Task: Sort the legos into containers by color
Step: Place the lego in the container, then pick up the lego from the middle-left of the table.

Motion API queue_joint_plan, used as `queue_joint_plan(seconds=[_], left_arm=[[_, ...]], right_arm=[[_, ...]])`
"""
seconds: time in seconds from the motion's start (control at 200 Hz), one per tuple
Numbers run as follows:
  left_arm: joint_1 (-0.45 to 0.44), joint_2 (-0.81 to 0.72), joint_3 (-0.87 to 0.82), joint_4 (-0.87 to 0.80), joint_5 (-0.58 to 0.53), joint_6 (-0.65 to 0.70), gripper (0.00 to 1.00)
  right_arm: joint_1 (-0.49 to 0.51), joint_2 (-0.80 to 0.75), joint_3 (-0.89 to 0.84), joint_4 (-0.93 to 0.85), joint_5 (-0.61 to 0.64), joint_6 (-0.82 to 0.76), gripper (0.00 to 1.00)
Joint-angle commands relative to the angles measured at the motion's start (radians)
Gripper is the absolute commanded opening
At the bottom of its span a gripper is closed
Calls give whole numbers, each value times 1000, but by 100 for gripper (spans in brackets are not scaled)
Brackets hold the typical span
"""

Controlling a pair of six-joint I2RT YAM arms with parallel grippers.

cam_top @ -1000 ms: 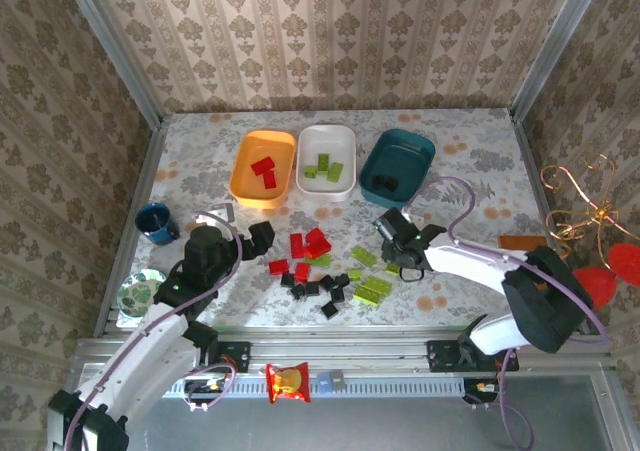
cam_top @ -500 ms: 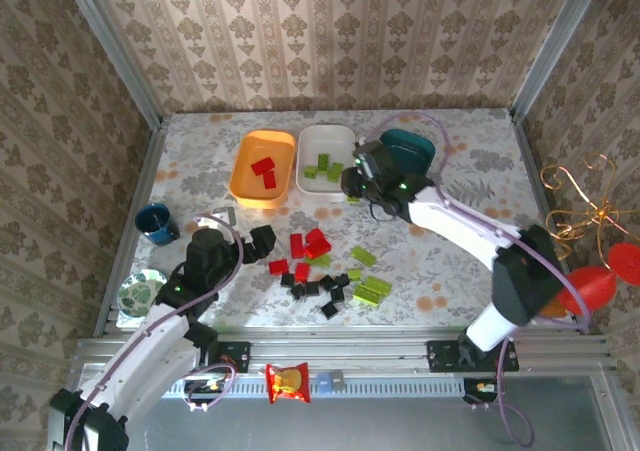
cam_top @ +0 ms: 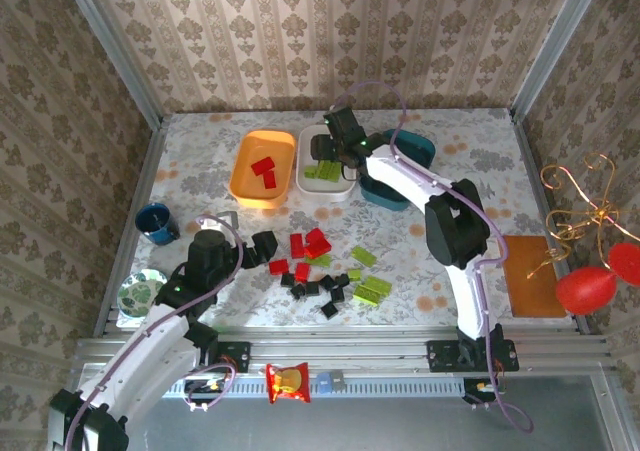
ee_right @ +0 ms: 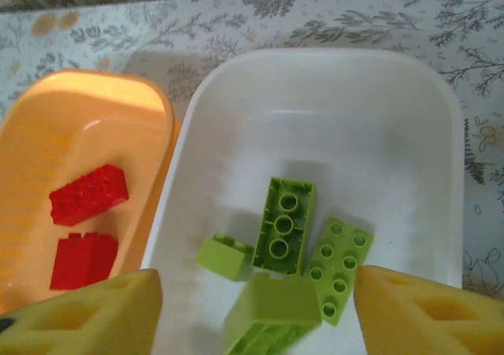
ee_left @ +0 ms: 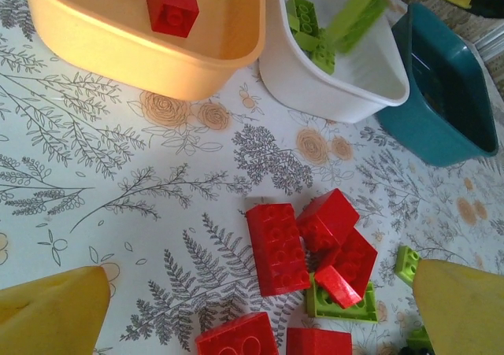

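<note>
The right pincer (ee_right: pixel 256 327) hangs over the white tray (ee_right: pixel 409 95). Its yellow pads (ee_right: pixel 87 316) are spread wide and nothing is clamped. A lime green brick (ee_right: pixel 272 312) shows tilted between the pads, clear of both. Three more green bricks (ee_right: pixel 283 225) lie on the tray floor just ahead of it. Off to this pincer's left sits the orange tray (ee_right: pixel 79 95) with two red bricks (ee_right: pixel 88 194) inside. The teal tray (ee_left: pixel 441 87) stands on the far side of the white one.

The left pincer (ee_left: pixel 260 323) is well above the table (ee_left: pixel 118 174), its jaws also gaping and empty. Loose red bricks (ee_left: pixel 276 249) lie heaped between its pads and just ahead of them. A few black bricks (cam_top: pixel 315 288) lie near them, off to this pincer's right.
</note>
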Motion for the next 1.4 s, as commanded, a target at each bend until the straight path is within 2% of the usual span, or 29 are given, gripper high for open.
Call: queue_joint_plan(seconds=[0.0,0.145,0.43,0.595,0.765,1.02,1.12,1.2,1.395], left_arm=[[6,0,-4,-11,20,-18,100],[6,18,-1,5,28,-18,100],[0,91,19,54,51,-3,100],[-8,147,24,89,68,8,100],[-42,253,81,48,53,58,96],[-138,522,247,-36,17,158,88],[-158,599,293,-66,-36,163,79],[-158,610,305,-94,-64,141,74],[-162,534,255,-185,-112,123,81]], right_arm=[[3,-31,38,-54,-17,-18,73],[6,-192,-126,42,-52,-12,75],[12,-622,-647,283,-123,37,77],[18,-800,-844,270,-140,70,76],[35,-908,-1023,256,-138,107,76],[47,-1008,-1174,230,-102,154,75],[47,-1046,-1202,233,-90,164,76],[47,-1062,-1208,218,-81,163,76],[47,-1090,-1220,204,-70,157,76]])
